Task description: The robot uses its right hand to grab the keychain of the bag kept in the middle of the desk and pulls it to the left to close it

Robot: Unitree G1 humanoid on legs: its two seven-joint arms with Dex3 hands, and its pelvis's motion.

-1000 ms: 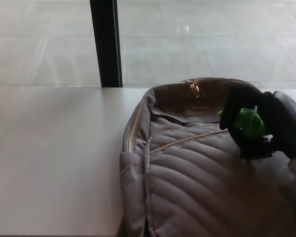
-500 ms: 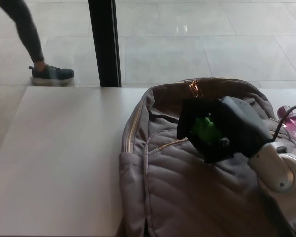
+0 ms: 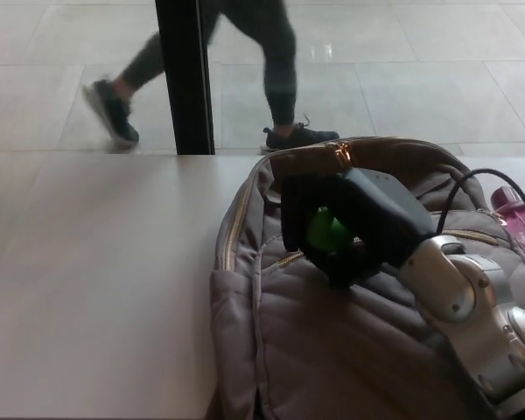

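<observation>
Robot's right hand (image 3: 350,226) sits on gray bag (image 3: 332,350) w/ fingers (image 3: 297,212) wrapped tight round green keychain (image 3: 328,230). Bag's on the desk (image 3: 96,289).

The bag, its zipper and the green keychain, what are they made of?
The bag looks like soft greyish quilted fabric, with stitched slanted lines and a slight sheen, perhaps nylon. Its zipper looks like gold-coloured metal, since it glints. The green keychain, held in the right hand, looks like smooth plastic or rubber, but it is too blurred to be sure.
</observation>
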